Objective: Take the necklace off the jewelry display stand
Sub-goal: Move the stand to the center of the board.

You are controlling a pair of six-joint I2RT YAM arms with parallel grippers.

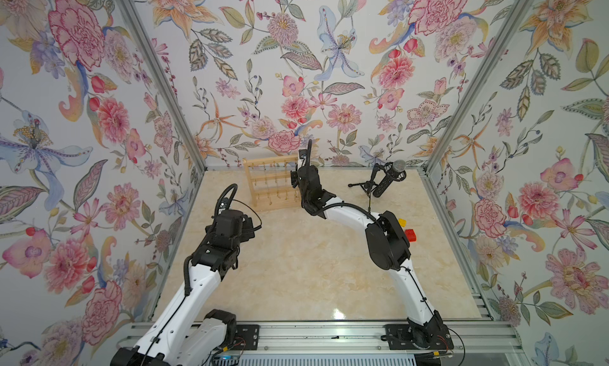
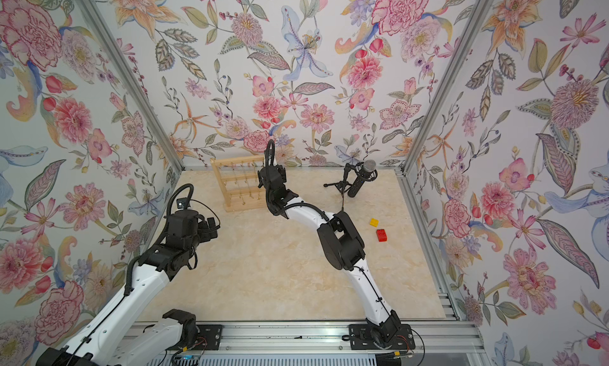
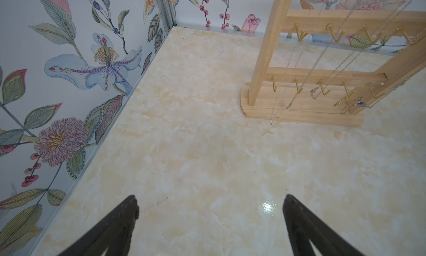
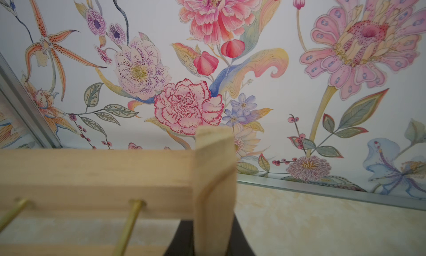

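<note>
The light wooden jewelry display stand (image 1: 270, 183) (image 2: 237, 183) stands at the back of the table, near the rear wall. In the left wrist view, thin silver necklace chains (image 3: 314, 91) hang from its brass pegs down toward its base (image 3: 299, 114). My right gripper (image 1: 298, 166) (image 4: 211, 222) is at the top of the stand's right upright post (image 4: 214, 185), its dark fingers shut on either side of the post. My left gripper (image 3: 211, 197) (image 1: 252, 224) hovers open over bare table in front and left of the stand, holding nothing.
A black microphone on a small tripod (image 1: 389, 178) stands at the back right. A yellow brick (image 2: 373, 221) and a red brick (image 2: 381, 235) lie on the table right of my right arm. Floral walls close in the left, back and right sides.
</note>
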